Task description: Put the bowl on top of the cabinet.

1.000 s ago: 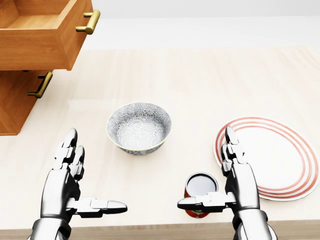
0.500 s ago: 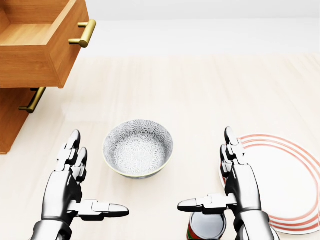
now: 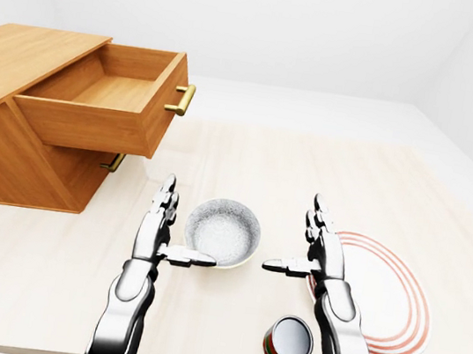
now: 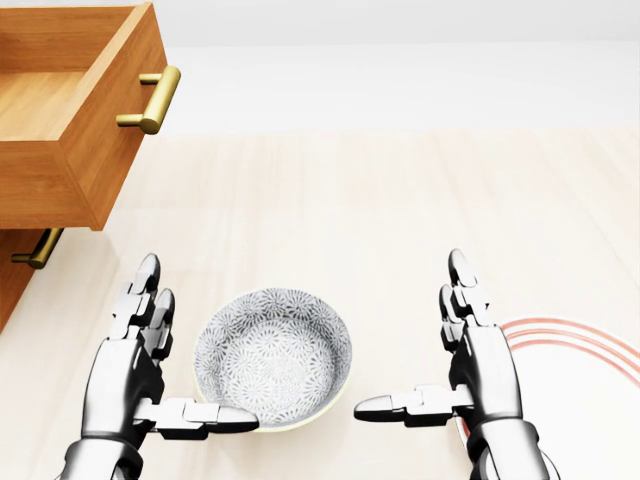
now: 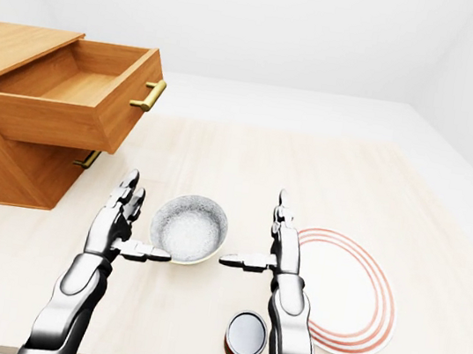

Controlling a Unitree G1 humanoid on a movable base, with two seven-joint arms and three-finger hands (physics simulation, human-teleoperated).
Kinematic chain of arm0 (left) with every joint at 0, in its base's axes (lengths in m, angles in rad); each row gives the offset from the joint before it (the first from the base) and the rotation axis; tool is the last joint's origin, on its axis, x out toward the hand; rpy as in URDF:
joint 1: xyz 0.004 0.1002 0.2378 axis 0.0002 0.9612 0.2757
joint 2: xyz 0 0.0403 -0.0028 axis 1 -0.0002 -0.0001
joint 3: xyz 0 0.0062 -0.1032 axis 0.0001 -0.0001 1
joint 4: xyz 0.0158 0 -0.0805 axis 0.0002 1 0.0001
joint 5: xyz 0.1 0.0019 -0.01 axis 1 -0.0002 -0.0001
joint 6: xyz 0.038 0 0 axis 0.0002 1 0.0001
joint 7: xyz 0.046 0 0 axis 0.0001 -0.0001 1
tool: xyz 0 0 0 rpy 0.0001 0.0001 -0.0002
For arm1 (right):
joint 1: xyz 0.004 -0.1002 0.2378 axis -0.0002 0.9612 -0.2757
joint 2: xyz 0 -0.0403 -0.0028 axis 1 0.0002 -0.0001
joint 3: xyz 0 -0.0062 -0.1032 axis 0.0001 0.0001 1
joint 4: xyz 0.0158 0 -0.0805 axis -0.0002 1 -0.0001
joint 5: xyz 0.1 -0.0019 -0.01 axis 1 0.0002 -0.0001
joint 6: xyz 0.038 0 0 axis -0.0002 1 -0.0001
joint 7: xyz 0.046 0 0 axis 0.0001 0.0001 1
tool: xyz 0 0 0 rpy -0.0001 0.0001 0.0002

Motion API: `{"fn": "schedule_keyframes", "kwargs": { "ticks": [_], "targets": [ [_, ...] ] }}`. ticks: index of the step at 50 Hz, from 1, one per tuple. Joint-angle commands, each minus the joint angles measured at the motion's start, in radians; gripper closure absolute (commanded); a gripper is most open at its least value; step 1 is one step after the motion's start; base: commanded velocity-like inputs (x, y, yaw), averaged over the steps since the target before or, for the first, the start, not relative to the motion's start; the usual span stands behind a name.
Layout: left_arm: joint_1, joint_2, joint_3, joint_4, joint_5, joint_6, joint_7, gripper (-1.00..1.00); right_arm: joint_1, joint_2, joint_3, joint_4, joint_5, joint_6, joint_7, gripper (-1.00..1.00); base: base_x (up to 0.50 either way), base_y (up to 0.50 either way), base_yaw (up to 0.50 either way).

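The bowl, grey-white with a fine flower pattern, stands upright on the pale table between my two hands. My left hand is open just left of it, fingers straight up, and its thumb crosses the bowl's lower rim in the head view. My right hand is open to the bowl's right and apart from it, thumb pointing at the bowl. The wooden cabinet stands at the table's left, its flat top bare and its upper drawer pulled out.
A white plate with red rings lies on the table right of my right hand. A red can stands near the table's bottom edge, beside my right forearm. The drawer's brass handle juts toward the table's middle.
The camera has moved toward the table, so the whole picture slid down. The bowl now lies between my hands, and the can has left the head view. Both hands keep their open pose.
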Motion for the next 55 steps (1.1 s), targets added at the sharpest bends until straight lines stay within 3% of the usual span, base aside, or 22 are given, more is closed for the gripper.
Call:
{"fn": "schedule_keyframes", "kwargs": {
  "ticks": [1,2,3,4,6,8,14,17,18,19,20,22,26,35,39,45,47,50,55],
  "targets": [
    [0.005,0.000,0.002,0.001,-0.003,-0.005,0.001,-1.00,-0.004,0.002,-0.005,0.023,-0.007,-0.012,-0.018,-1.00,0.47,0.05,0.00],
    [0.000,-0.004,0.010,0.014,0.003,-0.030,0.023,-1.00,0.000,0.001,-0.005,0.019,-0.004,-0.027,-0.017,-1.00,0.00,0.00,0.00],
    [-0.001,-0.001,0.009,0.012,-0.009,-0.022,0.010,-1.00,-0.001,0.001,-0.005,0.020,-0.008,-0.023,-0.022,-1.00,0.00,0.00,0.00],
    [-0.006,0.002,0.009,0.009,-0.017,0.013,0.002,-1.00,-0.002,0.000,-0.004,0.021,-0.007,-0.022,-0.021,-1.00,0.00,0.00,0.00],
    [0.005,0.004,0.001,0.003,0.008,-0.012,0.010,-1.00,-0.002,0.001,-0.003,0.020,-0.008,-0.023,-0.023,-1.00,0.00,0.00,0.00],
    [0.009,0.002,0.001,-0.007,0.008,-0.001,0.008,-1.00,-0.003,0.000,-0.003,0.021,-0.008,-0.023,-0.023,-1.00,0.00,0.00,0.00],
    [0.031,0.004,-0.008,-0.042,0.049,-0.009,0.019,-1.00,0.001,0.000,-0.004,0.012,-0.005,-0.022,-0.023,-1.00,0.00,0.00,0.00],
    [0.043,0.004,-0.015,-0.045,0.095,-0.036,0.039,-1.00,0.003,0.000,-0.005,0.012,-0.003,-0.025,-0.022,-1.00,0.00,0.00,0.00],
    [0.056,0.005,-0.028,-0.041,0.133,-0.070,0.053,-1.00,0.002,0.001,-0.004,0.013,-0.004,-0.027,-0.023,-1.00,0.00,0.00,0.00],
    [0.057,0.004,-0.028,-0.041,0.136,-0.072,0.053,-1.00,0.002,0.001,-0.004,0.013,-0.004,-0.027,-0.023,-1.00,0.00,0.00,0.00],
    [0.071,0.004,-0.040,-0.033,0.185,-0.118,0.082,-1.00,0.003,0.001,-0.003,0.012,-0.004,-0.027,-0.024,-1.00,0.00,0.00,0.00],
    [0.079,0.002,-0.050,-0.019,0.232,-0.144,0.111,-1.00,0.002,0.001,-0.003,0.013,-0.005,-0.027,-0.024,-1.00,0.00,0.00,0.00],
    [0.083,0.003,-0.069,0.040,0.381,-0.144,0.220,-1.00,0.001,0.001,-0.003,0.014,-0.005,-0.027,-0.025,-1.00,0.00,0.00,0.00],
    [0.107,0.005,-0.108,0.113,0.574,-0.144,0.378,-1.00,-0.003,0.002,-0.001,0.020,-0.008,-0.029,-0.028,-1.00,0.00,0.00,0.00],
    [0.139,-0.003,-0.145,0.085,0.603,-0.144,0.383,-1.00,-0.005,0.002,0.000,0.024,-0.008,-0.031,-0.028,-1.00,0.00,0.00,0.00],
    [0.129,0.003,-0.168,0.116,0.753,-0.144,0.529,-1.00,-0.006,0.002,0.001,0.025,-0.010,-0.031,-0.029,-1.00,0.00,0.00,0.00],
    [0.135,0.003,-0.177,0.117,0.754,-0.144,0.531,-1.00,-0.005,0.002,0.001,0.021,-0.007,-0.029,-0.027,-1.00,0.00,0.00,0.00],
    [0.128,0.005,-0.189,0.134,0.836,-0.144,0.593,-1.00,-0.005,0.002,0.002,0.023,-0.010,-0.030,-0.028,-1.00,0.00,0.00,0.00],
    [0.130,0.010,-0.201,0.145,0.884,-0.144,0.593,-1.00,-0.005,0.002,0.001,0.020,-0.010,-0.029,-0.029,-1.00,0.00,0.00,0.00]
  ]
}}
